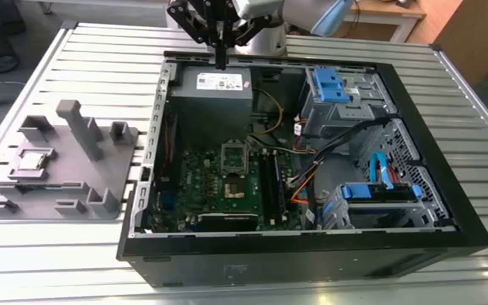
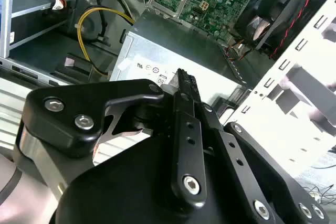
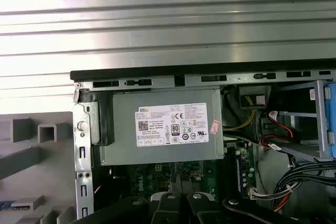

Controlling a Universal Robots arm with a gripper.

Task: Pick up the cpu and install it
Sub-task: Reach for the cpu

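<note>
Motherboard (image 1: 227,184): lies flat in the open case (image 1: 312,244).
Cpu (image 1: 30,160): on the grey fixture (image 1: 58,190), to the exterior view's left of the case.
Power supply (image 1: 216,82): at the case's far end.
Gripper (image 1: 220,65): narrow, fingers together, empty, above the power supply.

shiny metal cpu (image 1: 30,161), matt plastic fixture (image 1: 112,168)

A white printed label (image 3: 172,124) sits on the grey power supply (image 3: 157,155) in the first wrist view. It carries a bold maker's name, a square code, lines of small print, a large two-digit number in a box and a row of round approval marks. A small red-and-white sticker (image 3: 213,127) sits just beside the label's edge. The same label (image 1: 218,81) shows in the exterior view, too small to read. White lettering (image 3: 142,185) stands on the green motherboard (image 3: 157,174)
</note>
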